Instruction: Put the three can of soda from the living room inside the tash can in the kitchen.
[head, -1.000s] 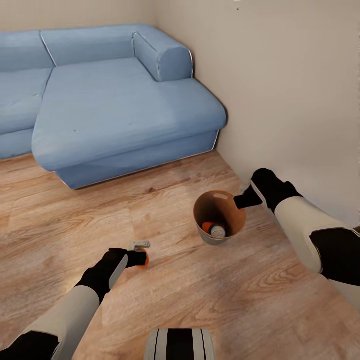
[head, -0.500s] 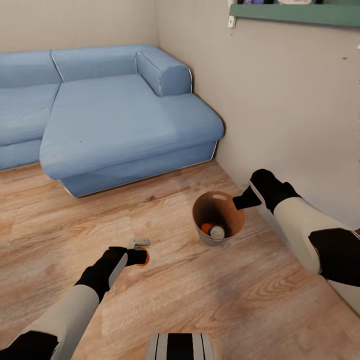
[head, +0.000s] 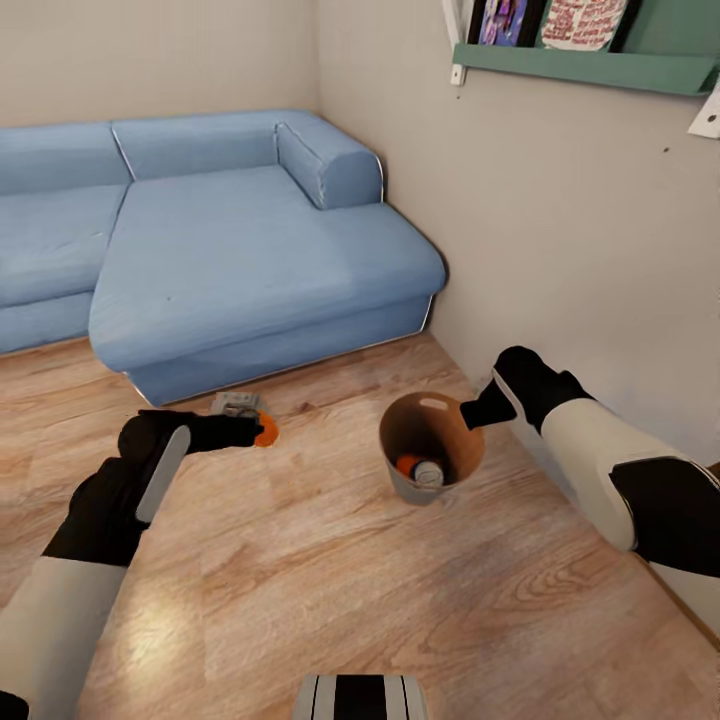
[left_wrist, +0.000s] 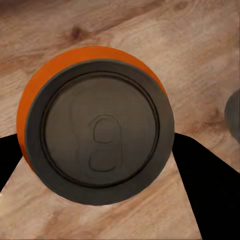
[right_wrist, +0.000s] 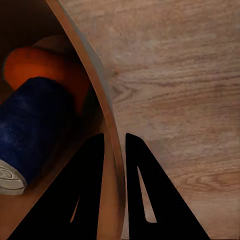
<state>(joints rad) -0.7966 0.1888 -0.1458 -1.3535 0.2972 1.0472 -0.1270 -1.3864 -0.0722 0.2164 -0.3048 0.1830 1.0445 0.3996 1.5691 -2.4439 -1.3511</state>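
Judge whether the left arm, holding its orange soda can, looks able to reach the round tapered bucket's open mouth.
Probably yes: only bare wood floor separates the left gripper and orange can from the bucket, held at its rim by the right gripper.

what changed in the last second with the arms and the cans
The left gripper, shut on an orange soda can, has lifted and swung out toward the sofa. The camera has also tilted up, bringing a green shelf into sight. Unchanged: the right gripper stays clamped on the rim of the trash can, which has cans inside, held in much the same place.
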